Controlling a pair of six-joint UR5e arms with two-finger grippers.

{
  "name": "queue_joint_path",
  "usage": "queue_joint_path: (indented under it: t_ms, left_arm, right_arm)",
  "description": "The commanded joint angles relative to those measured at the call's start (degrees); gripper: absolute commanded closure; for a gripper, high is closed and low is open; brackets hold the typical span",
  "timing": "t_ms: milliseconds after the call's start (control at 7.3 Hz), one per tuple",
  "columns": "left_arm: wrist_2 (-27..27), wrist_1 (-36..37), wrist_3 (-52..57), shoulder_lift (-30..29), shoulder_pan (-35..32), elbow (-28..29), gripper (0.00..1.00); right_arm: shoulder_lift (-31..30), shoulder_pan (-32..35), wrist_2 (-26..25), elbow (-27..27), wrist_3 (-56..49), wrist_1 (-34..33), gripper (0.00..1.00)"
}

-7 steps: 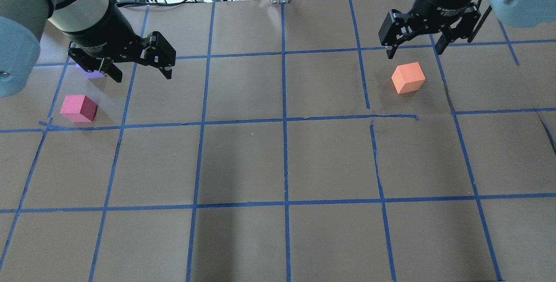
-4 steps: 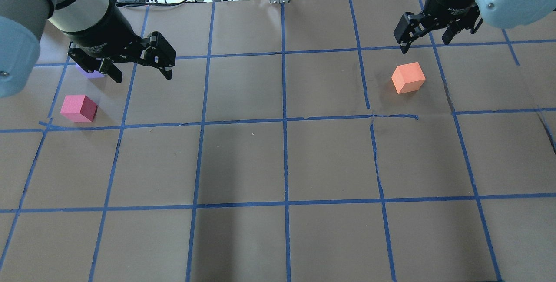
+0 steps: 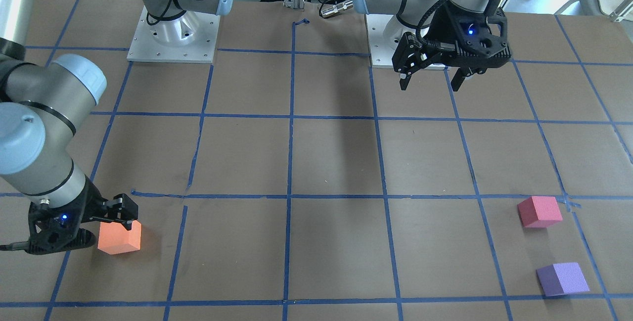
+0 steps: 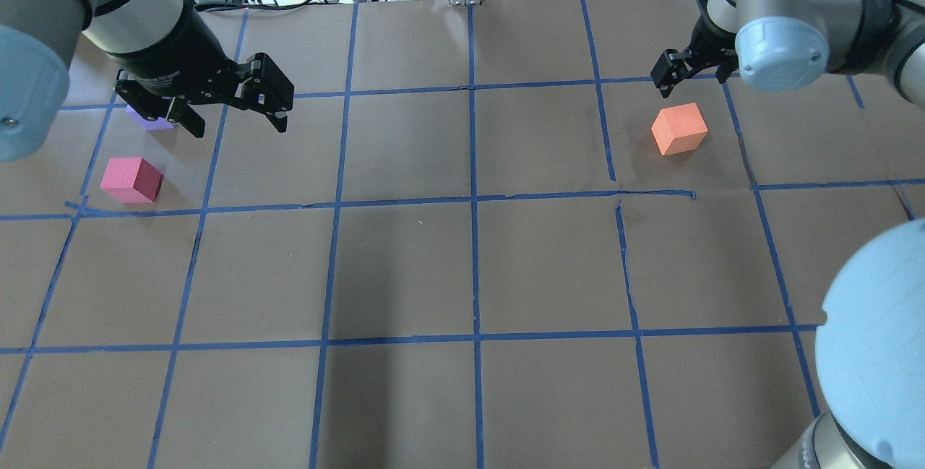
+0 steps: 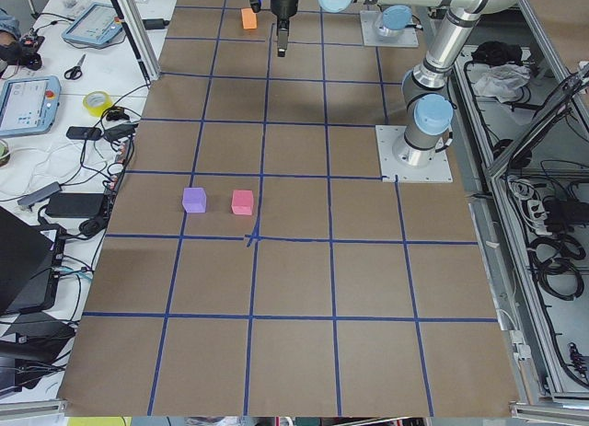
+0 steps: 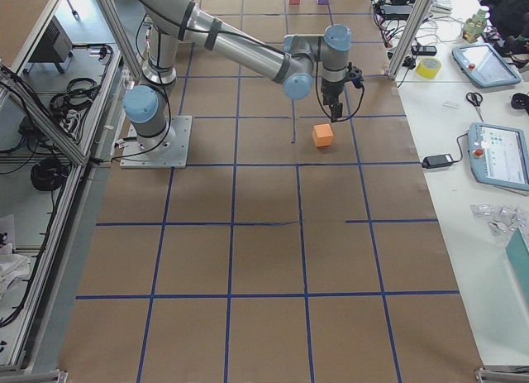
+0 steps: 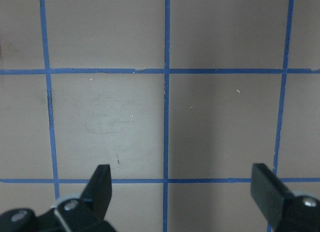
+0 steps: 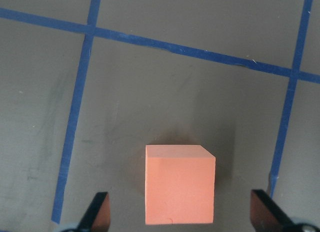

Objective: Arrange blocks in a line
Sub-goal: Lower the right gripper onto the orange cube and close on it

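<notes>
Right end effector shifted, spread by orange block; left end effector spread; front view unhides purple block.

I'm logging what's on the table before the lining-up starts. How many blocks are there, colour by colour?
orange block: 1
pinkish-red block: 1
purple block: 1
Total: 3 blocks
</notes>
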Motion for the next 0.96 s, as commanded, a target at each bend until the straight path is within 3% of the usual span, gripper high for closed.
queue_joint_path:
  t_ms: [0,274,411,548,822]
  left_arm:
    - [0.0,0.0,0.0,-0.1,0.0,0.0,0.00]
    - [0.0,0.0,0.0,0.0,0.0,0.0,0.00]
    - [0.0,0.0,0.0,0.0,0.0,0.0,0.00]
    - [0.0,0.0,0.0,0.0,0.0,0.0,0.00]
    - [0.0,0.0,-0.1,0.0,0.0,0.0,0.00]
  right_arm:
    - [4.8,0.0,-0.7,0.1,-0.3,-2.9,0.00]
    - [6.2,-0.1,-0.9,0.1,0.4,-2.9,0.00]
    - [6.4,-0.3,0.0,0.1,0.7,-2.9,0.08]
    - [6.5,-0.9,-0.1,0.2,0.7,-3.0,0.55]
    - [6.5,-1.0,-0.1,0.2,0.6,-2.4,1.00]
